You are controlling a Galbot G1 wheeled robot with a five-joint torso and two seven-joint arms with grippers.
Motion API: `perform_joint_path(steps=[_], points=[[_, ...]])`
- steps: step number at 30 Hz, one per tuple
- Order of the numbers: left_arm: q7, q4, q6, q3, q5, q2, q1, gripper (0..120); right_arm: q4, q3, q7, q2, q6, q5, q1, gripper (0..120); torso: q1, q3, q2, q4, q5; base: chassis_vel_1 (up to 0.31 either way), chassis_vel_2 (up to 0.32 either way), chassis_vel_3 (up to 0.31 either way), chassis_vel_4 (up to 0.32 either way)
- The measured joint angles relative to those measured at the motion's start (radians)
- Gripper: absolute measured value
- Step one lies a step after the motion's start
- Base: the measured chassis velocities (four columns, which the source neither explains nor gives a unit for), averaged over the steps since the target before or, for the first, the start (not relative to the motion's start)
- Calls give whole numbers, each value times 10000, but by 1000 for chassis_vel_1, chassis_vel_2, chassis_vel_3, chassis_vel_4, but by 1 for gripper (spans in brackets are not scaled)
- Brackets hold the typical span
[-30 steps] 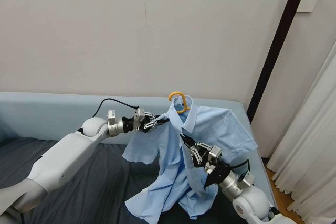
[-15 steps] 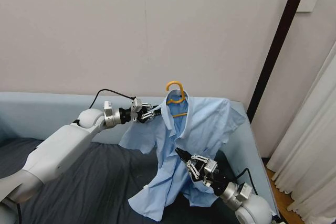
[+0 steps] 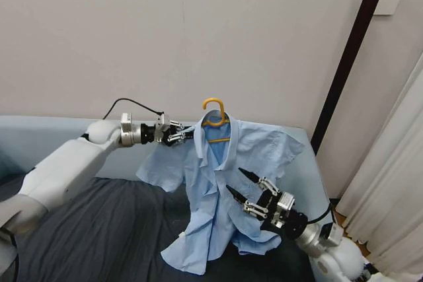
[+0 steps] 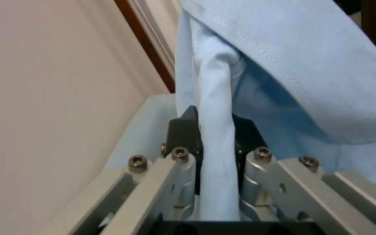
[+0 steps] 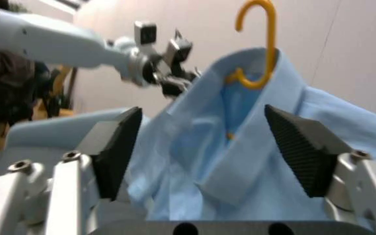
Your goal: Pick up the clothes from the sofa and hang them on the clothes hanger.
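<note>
Plain white wall (image 3: 198, 31) backs a sofa (image 3: 39, 138) with a dark seat. 1 light-blue shirt (image 3: 205, 196) hangs on 1 yellow hanger (image 3: 213, 107), held up above the sofa. Left gripper (image 3: 188, 134) is clamped on the shirt beside the collar. Right gripper (image 3: 236, 181), jaws wide apart, sits low before the shirt's front. 1 dark post (image 3: 347, 57) and white curtain (image 3: 396, 196) stand at the right.

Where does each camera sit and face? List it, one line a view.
Head view: on the head, facing forward and down at the sofa; both arms show, left gripper clamping the shirt, right gripper open.
Left wrist view: faces along its fingers into the pinched shirt.
Right wrist view: faces between its pads toward the hanger.
Head and right wrist share shirt, hanger, left gripper.
</note>
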Motion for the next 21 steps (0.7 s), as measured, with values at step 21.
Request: perform_joint_path(steps=[21], points=[[1359, -72, -491, -417, 1564, -1182, 888, 8, -1068, -228, -1093, -2515, -4795, 2192, 1818, 100, 0, 1, -1, 1, 1, 0, 0, 0, 0]])
